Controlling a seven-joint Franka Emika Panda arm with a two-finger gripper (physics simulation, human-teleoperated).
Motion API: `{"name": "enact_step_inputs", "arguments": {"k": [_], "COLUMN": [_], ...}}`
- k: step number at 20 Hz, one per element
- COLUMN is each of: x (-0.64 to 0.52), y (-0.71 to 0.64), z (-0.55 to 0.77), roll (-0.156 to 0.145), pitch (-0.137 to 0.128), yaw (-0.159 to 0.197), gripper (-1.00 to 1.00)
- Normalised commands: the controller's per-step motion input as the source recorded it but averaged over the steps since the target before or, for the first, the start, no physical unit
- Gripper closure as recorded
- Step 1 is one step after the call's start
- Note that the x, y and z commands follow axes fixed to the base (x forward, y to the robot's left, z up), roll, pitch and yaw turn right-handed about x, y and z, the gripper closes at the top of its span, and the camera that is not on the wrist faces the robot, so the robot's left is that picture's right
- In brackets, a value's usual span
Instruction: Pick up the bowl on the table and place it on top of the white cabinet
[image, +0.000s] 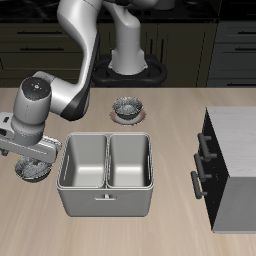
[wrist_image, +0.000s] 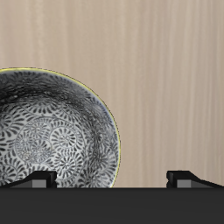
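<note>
The bowl (wrist_image: 48, 131) sits on the table (image: 40, 225) at the left side, right under the gripper (image: 33, 160), whose jaws are spread wide and hold nothing. The grey two-compartment basin (image: 107, 175) is just beside it, between the bowl and the white cabinet (image: 238, 150). Farther back there's a second bowl on a reddish disc (image: 127, 108), close to the robot's base.
</note>
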Motion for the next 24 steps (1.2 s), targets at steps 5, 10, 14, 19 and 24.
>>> {"name": "enact_step_inputs", "arguments": {"k": [5,10,14,19,24], "x": [-0.03,0.02,-0.08,-0.08,-0.03], "y": [0.02,-0.02,-0.03,0.01,-0.02], "z": [-0.22,-0.19,0.03,0.17,0.13], "roll": [-0.005,0.003,-0.006,0.016,0.001], "pitch": [0.023,0.033,-0.018,-0.005,-0.012], "yaw": [0.0,0.027,-0.008,-0.009,-0.007], "gripper": [-1.0,1.0,1.0,1.0,1.0]}}
